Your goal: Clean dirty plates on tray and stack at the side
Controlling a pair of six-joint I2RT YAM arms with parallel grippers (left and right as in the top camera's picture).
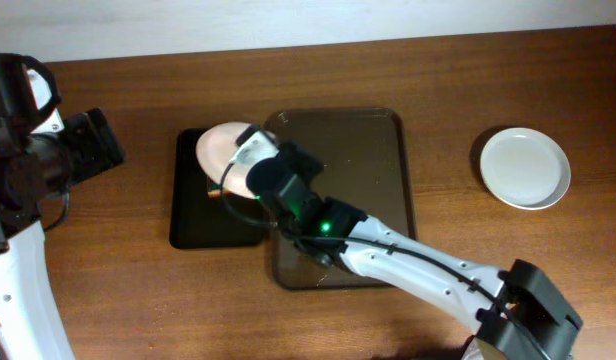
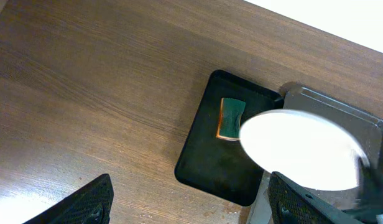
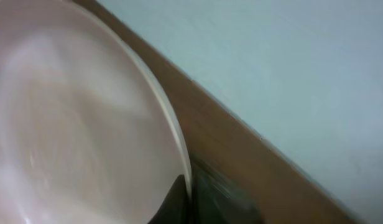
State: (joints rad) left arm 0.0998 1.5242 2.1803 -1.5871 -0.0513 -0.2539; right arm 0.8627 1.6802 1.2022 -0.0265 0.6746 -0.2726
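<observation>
Overhead: two plates (image 1: 525, 167) (image 1: 218, 148), one pinched at its rim by right hand (image 1: 248, 152); left hand (image 1: 96, 150) spread apart.

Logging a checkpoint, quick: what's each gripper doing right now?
Left gripper: open, holding nothing.
Right gripper: closed on the rim of a plate.
</observation>
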